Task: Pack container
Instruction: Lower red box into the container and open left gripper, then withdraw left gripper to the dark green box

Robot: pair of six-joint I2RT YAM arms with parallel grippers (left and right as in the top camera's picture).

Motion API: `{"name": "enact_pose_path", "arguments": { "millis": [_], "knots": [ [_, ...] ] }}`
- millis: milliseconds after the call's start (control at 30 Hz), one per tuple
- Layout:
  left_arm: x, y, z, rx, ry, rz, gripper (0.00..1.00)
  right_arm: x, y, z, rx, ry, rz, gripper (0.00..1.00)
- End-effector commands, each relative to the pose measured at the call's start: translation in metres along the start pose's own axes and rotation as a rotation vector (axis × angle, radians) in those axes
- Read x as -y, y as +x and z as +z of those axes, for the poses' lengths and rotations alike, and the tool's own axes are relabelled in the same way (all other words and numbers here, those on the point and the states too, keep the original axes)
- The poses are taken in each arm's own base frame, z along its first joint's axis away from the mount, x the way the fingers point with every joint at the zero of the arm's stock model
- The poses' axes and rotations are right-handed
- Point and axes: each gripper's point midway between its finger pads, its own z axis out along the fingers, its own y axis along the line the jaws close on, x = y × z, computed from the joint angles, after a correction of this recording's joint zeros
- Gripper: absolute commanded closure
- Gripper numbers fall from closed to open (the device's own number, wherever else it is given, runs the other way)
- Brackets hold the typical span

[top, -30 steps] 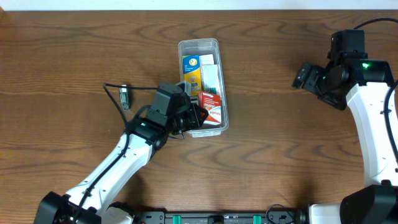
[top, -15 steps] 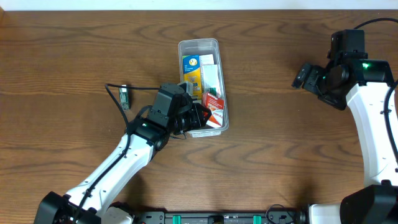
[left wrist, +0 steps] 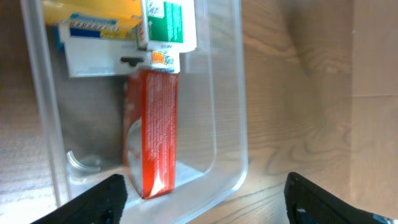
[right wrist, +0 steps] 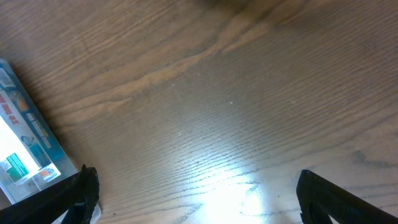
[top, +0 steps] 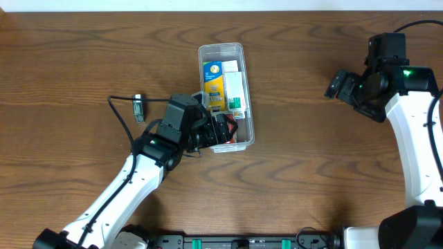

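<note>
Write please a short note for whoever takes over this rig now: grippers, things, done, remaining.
Left gripper: open, empty, at the near end of the container.
Right gripper: open, empty, over the table, away from the container.
In the container: yellow-blue box, white-green box, another white box, red box, apparently on its edge.
Outside, to its left: small green device.
Done: at least four boxes packed. Left: perhaps the green device; whether it belongs, I cannot tell.

Bright even light, tabletop (right wrist: pixel 249 93) glare (wrist views soft)
</note>
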Motion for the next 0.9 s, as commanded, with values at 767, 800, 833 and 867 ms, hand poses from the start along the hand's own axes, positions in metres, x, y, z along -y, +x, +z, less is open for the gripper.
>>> {"name": "enact_pose_path", "arguments": {
  "millis": [767, 800, 833, 867],
  "knots": [
    [0.002, -0.011, -0.020, 0.053, -0.002, 0.134, 0.94, 0.001, -0.002, -0.003, 0.010, -0.003, 0.013, 0.01],
    [0.001, -0.011, -0.019, 0.053, -0.008, 0.144, 0.94, 0.001, -0.002, -0.003, 0.010, -0.003, 0.013, 0.01],
    [0.000, -0.011, -0.019, 0.053, -0.010, 0.155, 0.94, 0.001, -0.002, -0.003, 0.010, -0.003, 0.013, 0.01],
    [0.000, -0.011, -0.019, 0.052, -0.011, 0.175, 0.94, 0.001, -0.002, -0.003, 0.010, -0.003, 0.013, 0.01]
  ]
}}
